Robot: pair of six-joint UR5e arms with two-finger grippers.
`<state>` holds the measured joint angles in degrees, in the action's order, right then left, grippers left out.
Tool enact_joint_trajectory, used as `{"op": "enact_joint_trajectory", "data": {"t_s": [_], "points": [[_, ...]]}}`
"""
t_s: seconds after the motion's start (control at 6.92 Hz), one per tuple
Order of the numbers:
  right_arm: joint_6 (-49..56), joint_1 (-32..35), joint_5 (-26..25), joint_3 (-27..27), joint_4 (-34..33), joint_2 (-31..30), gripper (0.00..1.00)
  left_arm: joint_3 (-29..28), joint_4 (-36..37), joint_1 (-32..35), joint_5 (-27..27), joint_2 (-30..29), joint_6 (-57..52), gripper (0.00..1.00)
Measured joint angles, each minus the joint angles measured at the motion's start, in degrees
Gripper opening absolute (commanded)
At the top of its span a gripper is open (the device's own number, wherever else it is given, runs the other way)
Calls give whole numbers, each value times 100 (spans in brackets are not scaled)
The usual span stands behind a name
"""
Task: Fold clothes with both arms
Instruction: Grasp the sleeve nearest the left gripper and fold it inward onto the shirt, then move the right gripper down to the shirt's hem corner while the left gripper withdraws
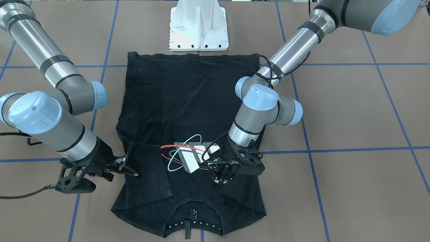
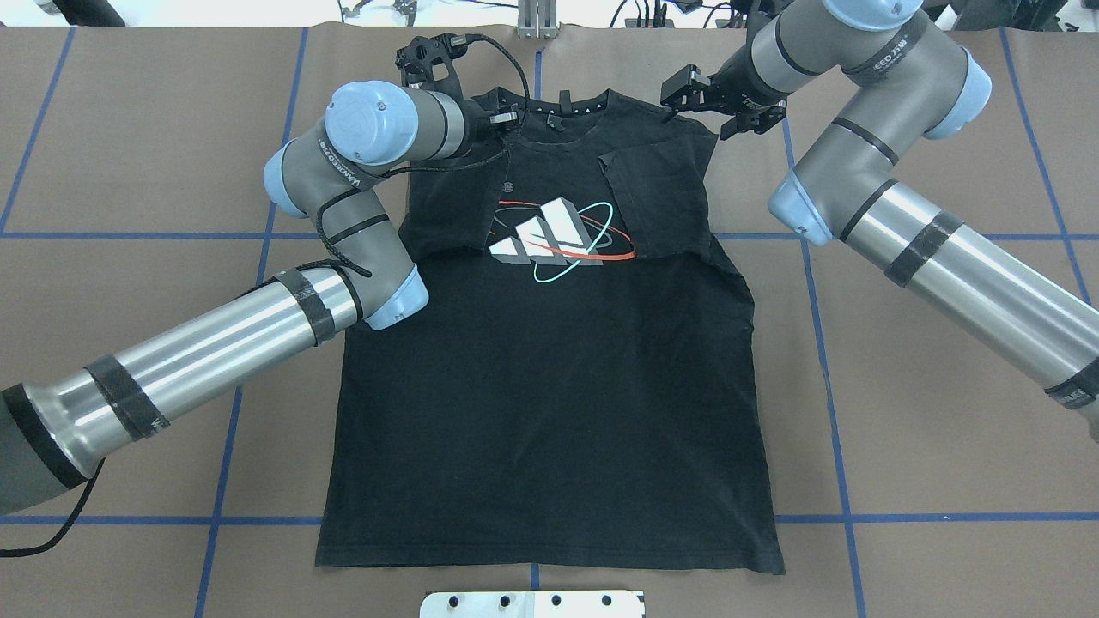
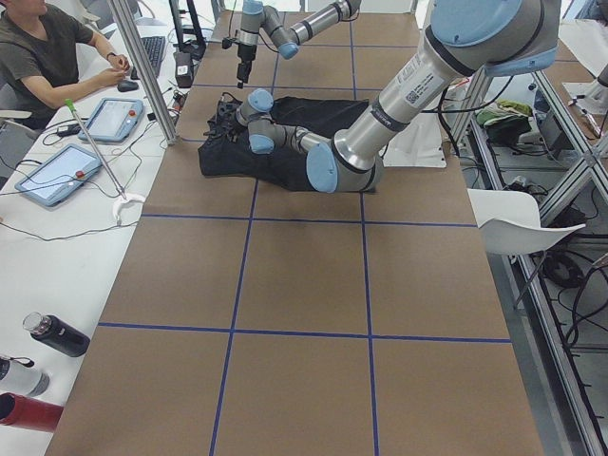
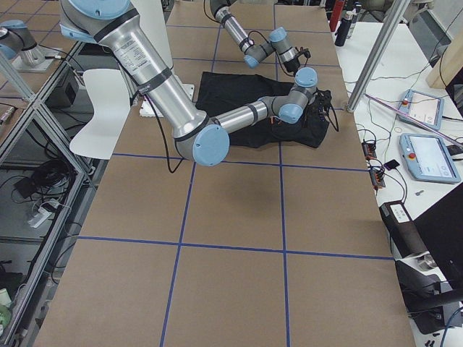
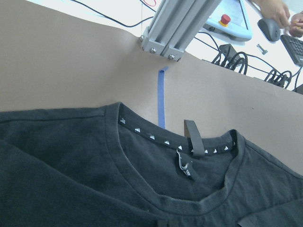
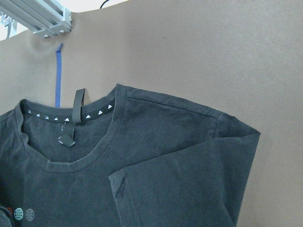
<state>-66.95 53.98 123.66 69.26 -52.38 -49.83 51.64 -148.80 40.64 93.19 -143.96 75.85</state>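
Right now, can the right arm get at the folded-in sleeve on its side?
Probably yes: the right gripper is beside that shoulder, the sleeve lies uncovered atop the T-shirt, and the left arm is over the other side.

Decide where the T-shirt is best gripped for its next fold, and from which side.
Pinch the T-shirt at both shoulder corners beside the collar, coming from the collar end. Its sleeves already lie folded inward, leaving a flat shape; that edge can probably be carried to the hem.

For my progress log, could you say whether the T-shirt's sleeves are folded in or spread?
Folded in: both sleeves lie over the T-shirt's chest, flanking the logo.
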Motion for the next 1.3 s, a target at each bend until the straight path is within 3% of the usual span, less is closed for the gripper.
{"op": "enact_joint_trajectory", "data": {"t_s": [0.29, 0.58, 0.87, 1.3], "points": [[5, 4, 20, 1, -6, -7, 100, 30, -64, 11, -30, -15, 9, 100], [-2, 7, 232, 118, -8, -156, 100, 380, -93, 108, 434, 73, 57, 100], [-112, 14, 536, 778, -146, -677, 100, 1405, -20, 186, 1055, 799, 95, 99], [-629, -285, 681, 2624, -1047, -1902, 100, 3608, 842, 246, 1700, 2423, 116, 99]]}}
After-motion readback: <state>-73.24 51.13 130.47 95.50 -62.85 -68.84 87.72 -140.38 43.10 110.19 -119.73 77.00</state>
